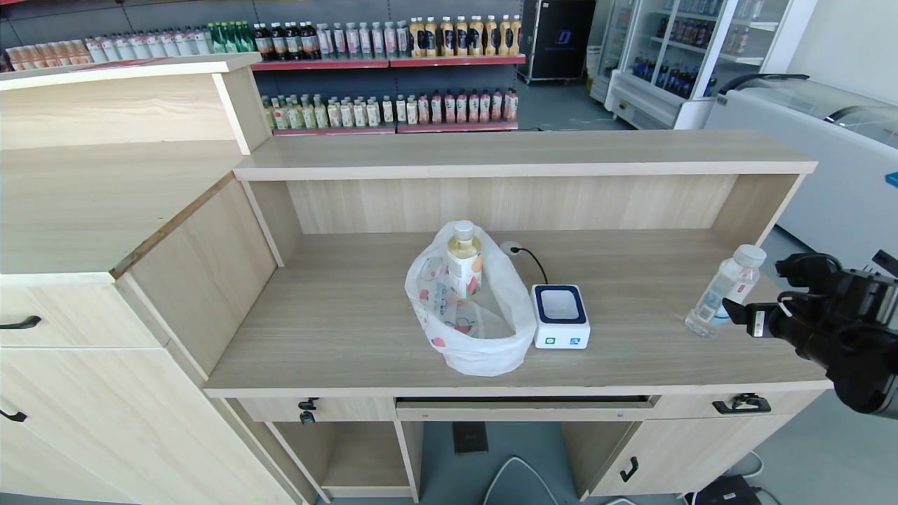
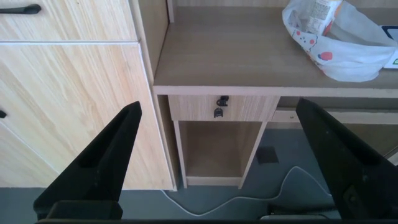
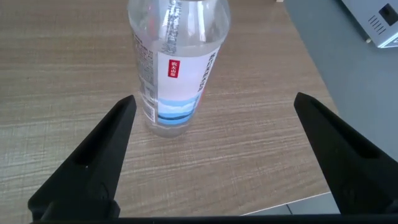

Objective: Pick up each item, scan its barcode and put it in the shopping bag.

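The water bottle (image 3: 177, 62) is standing upright near the right end of the worktop (image 1: 337, 315). Its clear wrap is showing a small red tag with white characters above a blue-and-white band; the finer print is too small to make out. The juice bottle (image 1: 464, 263), with its fruit-picture label, is standing inside the white printed shopping bag (image 1: 484, 344) at mid-worktop. The scanner (image 1: 559, 315) is sitting just beside the bag.

Behind the pale wood worktop, shelves (image 1: 393, 63) of drinks and glass-door fridges (image 1: 673, 49) are lining the room.

The right fingers (image 3: 93, 162) are hovering spread wide just short of the water bottle, gripping nothing. The left fingers (image 2: 99, 168) are hanging equally wide and empty, low before the front-left drawer (image 2: 221, 107).
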{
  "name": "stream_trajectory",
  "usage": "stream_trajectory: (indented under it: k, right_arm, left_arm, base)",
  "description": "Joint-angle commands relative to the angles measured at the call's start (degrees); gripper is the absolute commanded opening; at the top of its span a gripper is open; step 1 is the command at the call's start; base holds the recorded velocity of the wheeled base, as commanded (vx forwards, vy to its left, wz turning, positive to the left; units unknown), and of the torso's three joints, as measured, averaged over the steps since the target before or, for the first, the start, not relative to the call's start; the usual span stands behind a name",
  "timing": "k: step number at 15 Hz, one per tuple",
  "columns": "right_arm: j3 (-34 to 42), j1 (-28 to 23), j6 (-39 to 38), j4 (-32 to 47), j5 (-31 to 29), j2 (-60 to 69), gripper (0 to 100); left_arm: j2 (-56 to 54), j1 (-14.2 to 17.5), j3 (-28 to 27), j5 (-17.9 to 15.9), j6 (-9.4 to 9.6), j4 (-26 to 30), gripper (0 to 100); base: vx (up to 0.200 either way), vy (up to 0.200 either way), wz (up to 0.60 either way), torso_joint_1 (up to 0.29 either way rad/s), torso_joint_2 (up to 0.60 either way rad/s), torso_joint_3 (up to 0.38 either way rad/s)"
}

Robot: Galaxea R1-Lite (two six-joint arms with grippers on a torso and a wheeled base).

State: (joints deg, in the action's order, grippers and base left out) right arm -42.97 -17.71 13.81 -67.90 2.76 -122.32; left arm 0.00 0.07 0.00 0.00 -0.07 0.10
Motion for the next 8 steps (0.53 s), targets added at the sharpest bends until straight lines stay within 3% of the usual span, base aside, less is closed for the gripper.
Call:
stream_trajectory:
  k: [1,8]
  right_arm:
    - [-1.1,0.0,1.0,-0.7,-0.1,-1.7,100]
    - [-5.4,1.9,1.1,-0.7,0.0,-3.9,100]
  left_arm:
    - [0.1,0.0,0.0,0.0,-0.01,0.0,100]
    - [0.1,0.0,0.0,0.0,-0.01,0.0,100]
  base:
    - [0.000,0.000,0.00,0.000,0.00,0.000]
    - [0.000,0.000,0.00,0.000,0.00,0.000]
